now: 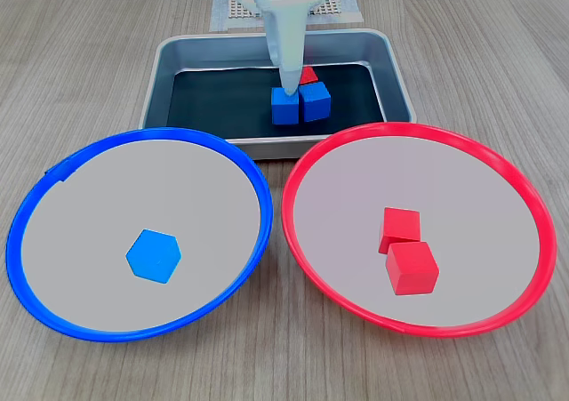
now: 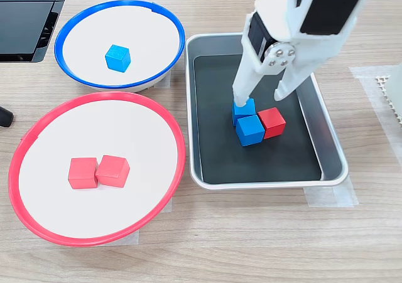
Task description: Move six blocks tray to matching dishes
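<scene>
The silver tray (image 1: pixel 187 44) (image 2: pixel 264 182) holds two blue blocks (image 1: pixel 284 107) (image 1: pixel 316 101) side by side and a red block (image 1: pixel 308 75) behind them. In a fixed view these are the blue blocks (image 2: pixel 244 112) (image 2: pixel 250 130) and the red block (image 2: pixel 272 122). My white gripper (image 1: pixel 292 83) (image 2: pixel 260 98) reaches down into the tray, open. One finger (image 2: pixel 242 95) rests against the far blue block and the other hangs above the red one. The blue-rimmed dish (image 1: pixel 160 132) (image 2: pixel 119 4) holds one blue block (image 1: pixel 153 256) (image 2: pixel 117 58). The red-rimmed dish (image 1: pixel 400 127) (image 2: pixel 94 95) holds two red blocks (image 1: pixel 400 228) (image 1: pixel 412 268).
Everything sits on a wooden table. A white mesh mat (image 1: pixel 233 10) (image 2: pixel 392 101) lies behind the tray at the arm's base. A black object (image 2: pixel 25 19) lies by the blue dish. Tape strips (image 2: pixel 326 198) hold the tray's corners.
</scene>
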Robot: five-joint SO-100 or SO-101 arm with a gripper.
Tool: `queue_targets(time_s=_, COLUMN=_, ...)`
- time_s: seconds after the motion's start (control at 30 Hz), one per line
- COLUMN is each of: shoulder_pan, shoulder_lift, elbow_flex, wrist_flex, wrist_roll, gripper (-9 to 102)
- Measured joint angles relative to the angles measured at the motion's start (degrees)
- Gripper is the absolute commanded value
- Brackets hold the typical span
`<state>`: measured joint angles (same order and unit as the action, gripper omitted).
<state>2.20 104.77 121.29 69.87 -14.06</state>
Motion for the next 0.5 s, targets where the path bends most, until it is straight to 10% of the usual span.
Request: queue_targets(time_s=0.5, shoulder_pan=0.62, shoulder_lift=-4.39, elbow_flex=0.0, wrist_flex=-6.59, wrist_roll=0.0, gripper=18)
